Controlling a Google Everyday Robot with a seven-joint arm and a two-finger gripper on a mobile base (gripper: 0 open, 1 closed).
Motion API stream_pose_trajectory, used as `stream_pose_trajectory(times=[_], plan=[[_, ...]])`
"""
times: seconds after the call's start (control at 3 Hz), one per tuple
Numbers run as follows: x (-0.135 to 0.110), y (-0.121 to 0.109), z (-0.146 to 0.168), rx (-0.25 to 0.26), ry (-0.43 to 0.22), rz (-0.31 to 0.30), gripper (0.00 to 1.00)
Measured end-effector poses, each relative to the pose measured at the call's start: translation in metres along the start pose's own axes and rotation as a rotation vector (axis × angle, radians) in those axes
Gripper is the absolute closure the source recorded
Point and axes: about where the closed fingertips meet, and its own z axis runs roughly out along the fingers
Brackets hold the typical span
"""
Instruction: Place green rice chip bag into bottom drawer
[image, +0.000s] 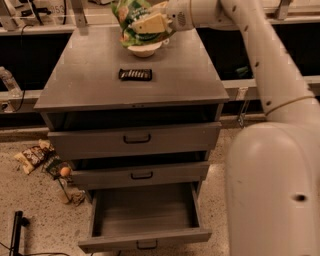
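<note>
The green rice chip bag (131, 17) is crinkled bright green and hangs in the air above the white bowl (144, 49) at the back of the cabinet top. My gripper (145, 24) is shut on the bag, its cream fingers (149, 23) lying across the bag's front. My white arm (260, 55) reaches in from the right. The bottom drawer (145, 214) is pulled open at the foot of the cabinet, plain grey inside, with nothing in it and a small dark handle (146, 245) on its front.
A dark flat wrapped bar (135, 74) lies on the grey cabinet top (90, 80). The two upper drawers (136, 141) are slightly open. Brownish snack packets (31, 156) and litter lie on the floor at the left. My white base (272, 195) fills the right foreground.
</note>
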Motion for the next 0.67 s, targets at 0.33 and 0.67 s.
stream_pose_trajectory(times=[0.33,0.67], plan=[[-0.0118,0.0154,-0.01,0.004,-0.046,0.013,1.0],[-0.0114,0.0156,-0.0096,0.003,-0.046,0.014,1.0]])
